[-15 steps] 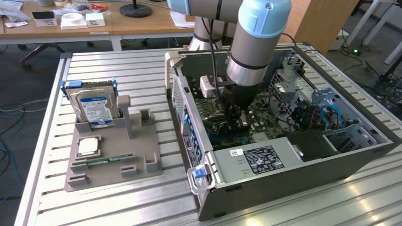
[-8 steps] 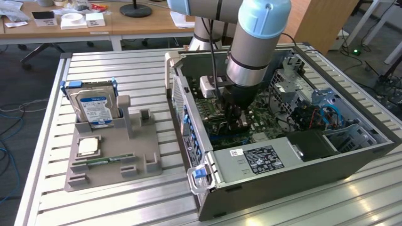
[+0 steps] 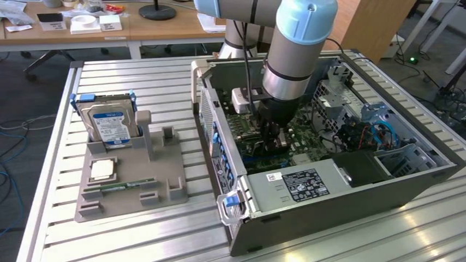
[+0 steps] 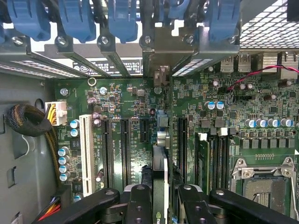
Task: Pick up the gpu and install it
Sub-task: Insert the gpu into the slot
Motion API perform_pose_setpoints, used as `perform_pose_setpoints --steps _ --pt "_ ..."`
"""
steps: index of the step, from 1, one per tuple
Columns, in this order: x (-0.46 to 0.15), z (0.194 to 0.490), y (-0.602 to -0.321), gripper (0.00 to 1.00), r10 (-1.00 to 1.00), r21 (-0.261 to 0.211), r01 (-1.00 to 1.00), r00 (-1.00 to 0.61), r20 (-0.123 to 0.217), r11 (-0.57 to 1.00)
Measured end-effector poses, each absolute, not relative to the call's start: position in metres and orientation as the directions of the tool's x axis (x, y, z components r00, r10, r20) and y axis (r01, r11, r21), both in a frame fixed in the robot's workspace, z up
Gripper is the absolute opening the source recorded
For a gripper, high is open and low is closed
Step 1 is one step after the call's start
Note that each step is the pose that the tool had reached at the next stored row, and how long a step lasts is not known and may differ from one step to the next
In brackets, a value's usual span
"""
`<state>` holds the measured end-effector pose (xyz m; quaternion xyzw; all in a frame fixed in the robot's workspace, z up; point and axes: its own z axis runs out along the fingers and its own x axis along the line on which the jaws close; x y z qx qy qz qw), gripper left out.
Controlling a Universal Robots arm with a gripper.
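My gripper (image 3: 273,135) reaches down into the open computer case (image 3: 328,191), low over the motherboard (image 3: 251,117). In the wrist view the gpu (image 4: 160,172) stands edge-on as a thin dark card between the two black fingers (image 4: 139,205), and the gripper (image 4: 161,207) is shut on it. The card runs along the motherboard's expansion slots. Its silver bracket (image 4: 161,49) stands at the case's rear slot openings, under the blue clips (image 4: 122,18). Whether the card's lower edge sits fully in a slot is hidden.
A grey fixture tray (image 3: 171,164) on the slatted table at the exterior view's left holds a hard drive (image 3: 109,123), a processor chip (image 3: 102,169) and a memory stick (image 3: 120,186). Inside the case are a cable bundle (image 4: 28,119), a white slot (image 4: 85,147) and the processor socket (image 4: 264,186).
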<state>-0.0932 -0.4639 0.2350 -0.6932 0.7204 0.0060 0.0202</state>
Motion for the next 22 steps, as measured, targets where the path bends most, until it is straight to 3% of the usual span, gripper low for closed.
perform_pose_setpoints --steps 22 --pt "-0.0931 0.2347 -0.4639 0.26 -0.999 -0.019 -0.999 -0.038 -0.037 0.039"
